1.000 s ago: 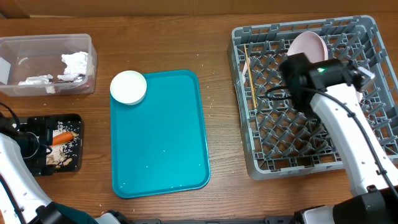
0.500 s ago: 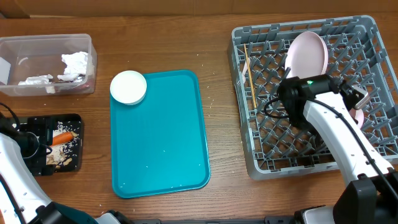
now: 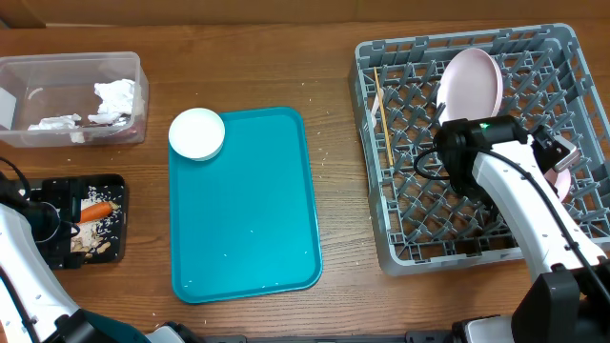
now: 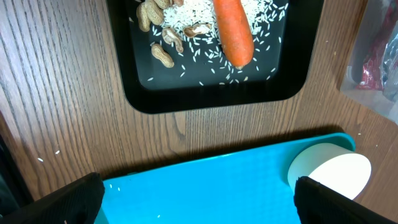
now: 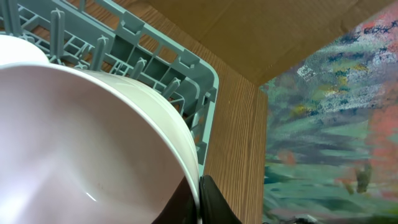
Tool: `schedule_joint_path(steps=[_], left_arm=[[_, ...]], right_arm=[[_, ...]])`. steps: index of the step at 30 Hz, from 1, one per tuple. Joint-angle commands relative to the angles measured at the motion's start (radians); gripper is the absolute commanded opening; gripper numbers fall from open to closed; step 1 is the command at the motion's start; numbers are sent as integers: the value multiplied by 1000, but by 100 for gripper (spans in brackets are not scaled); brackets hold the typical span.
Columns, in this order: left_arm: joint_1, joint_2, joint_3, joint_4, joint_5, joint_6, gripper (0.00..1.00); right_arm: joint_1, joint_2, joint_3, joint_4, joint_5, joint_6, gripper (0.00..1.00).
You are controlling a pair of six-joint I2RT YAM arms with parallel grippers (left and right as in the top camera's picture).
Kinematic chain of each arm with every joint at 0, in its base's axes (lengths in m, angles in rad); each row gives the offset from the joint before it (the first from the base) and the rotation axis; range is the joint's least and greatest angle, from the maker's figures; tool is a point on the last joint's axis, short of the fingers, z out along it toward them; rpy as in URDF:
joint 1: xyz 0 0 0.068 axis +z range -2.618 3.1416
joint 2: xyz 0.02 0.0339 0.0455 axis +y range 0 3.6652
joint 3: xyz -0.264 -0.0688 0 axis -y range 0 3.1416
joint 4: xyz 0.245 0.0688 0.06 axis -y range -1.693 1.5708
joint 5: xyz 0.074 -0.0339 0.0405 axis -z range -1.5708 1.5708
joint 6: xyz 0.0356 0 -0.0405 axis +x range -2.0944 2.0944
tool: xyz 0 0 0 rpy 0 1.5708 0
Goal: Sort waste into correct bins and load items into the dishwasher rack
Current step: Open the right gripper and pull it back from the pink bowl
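Bench, far-left corner: clear tub [image 3: 71, 95] holding crumpled napkins [image 3: 114, 95].

Left edge: black tray [image 3: 116, 181] with carrot [image 4: 233, 31], rice grains [image 4: 264, 12] and nut scraps [image 4: 163, 55].

Left pincer [image 4: 199, 202]: released, jaws wide, hanging over the black tray.

Teal tray, far-left corner: white cup [image 3: 197, 133]. We judge this the next item. It sits off to the right of the left pincer in the wrist view, and the left arm is much the nearer. Being round, it has no long axis to align with.

Right side: dishwasher rack [image 3: 448, 259], with a wooden stick [image 3: 383, 114] along its left edge and a pink plate [image 3: 472, 81] on edge at the far side.

Right pincer [image 5: 200, 199]: clenched on the rim of a pink bowl [image 5: 81, 143] at the rack's right edge.

Hidden: the right arm covers the middle of the rack. We cannot tell whether the bowl rests on the pegs, and we cannot make out a fork.
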State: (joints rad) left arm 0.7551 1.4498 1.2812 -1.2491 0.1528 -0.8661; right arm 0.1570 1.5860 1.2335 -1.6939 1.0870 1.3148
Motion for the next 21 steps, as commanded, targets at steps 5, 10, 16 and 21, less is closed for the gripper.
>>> schedule_joint_path(steps=[5, 10, 16, 21], left_arm=[[4, 2, -4, -2, -10, -17, 100], [4, 2, -4, -2, -10, -17, 100], [4, 2, -4, -2, -10, -17, 100], [4, 2, -4, -2, -10, -17, 100]], right_arm=[[0, -2, -6, -1, 19, 25, 9], [18, -2, -6, -1, 16, 25, 4], [108, -2, -6, -1, -5, 24, 4], [248, -2, -6, -1, -34, 18, 4]])
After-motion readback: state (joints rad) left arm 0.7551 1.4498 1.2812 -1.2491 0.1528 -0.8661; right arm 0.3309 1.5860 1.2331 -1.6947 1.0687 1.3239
